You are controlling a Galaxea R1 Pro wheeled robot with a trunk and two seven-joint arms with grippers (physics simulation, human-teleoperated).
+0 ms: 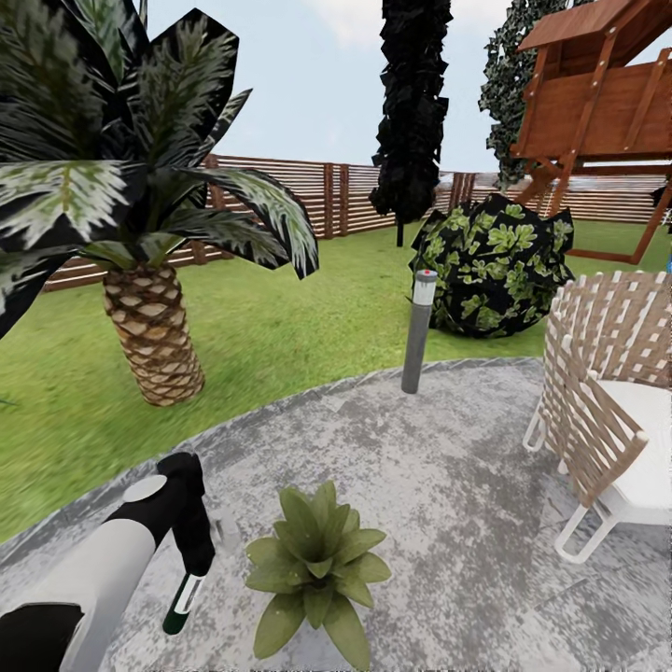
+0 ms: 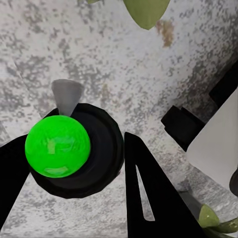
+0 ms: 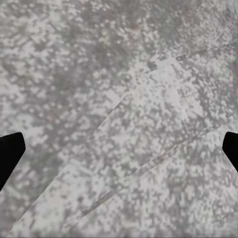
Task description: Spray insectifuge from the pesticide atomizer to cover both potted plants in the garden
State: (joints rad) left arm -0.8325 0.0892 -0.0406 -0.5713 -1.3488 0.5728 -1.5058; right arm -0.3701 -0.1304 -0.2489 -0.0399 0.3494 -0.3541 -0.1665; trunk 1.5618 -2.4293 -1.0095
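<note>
In the head view the left arm reaches down over the round grey speckled stone patio, and its left gripper holds the pesticide atomizer, whose white band and dark green lower body hang below the black fingers, just above the stone. Just beside it stands 1 potted plant, a low rosette of broad pointed green leaves, its pot hidden under the foliage. In the left wrist view the 2 dark fingers close around the atomizer's dark round top, which carries a bright green cap and a small grey cone-shaped nozzle; a leaf tip of the plant shows at that picture's edge. The right wrist view looks straight down on the speckled stone, with the right gripper's 2 fingertips showing at opposite edges, spread wide with nothing between them. Beyond the patio lie the green lawn, a palm with a scaly trunk, a grey bollard light, a leafy bush, a wicker chair, a slatted wooden fence and a wooden playhouse.
</note>
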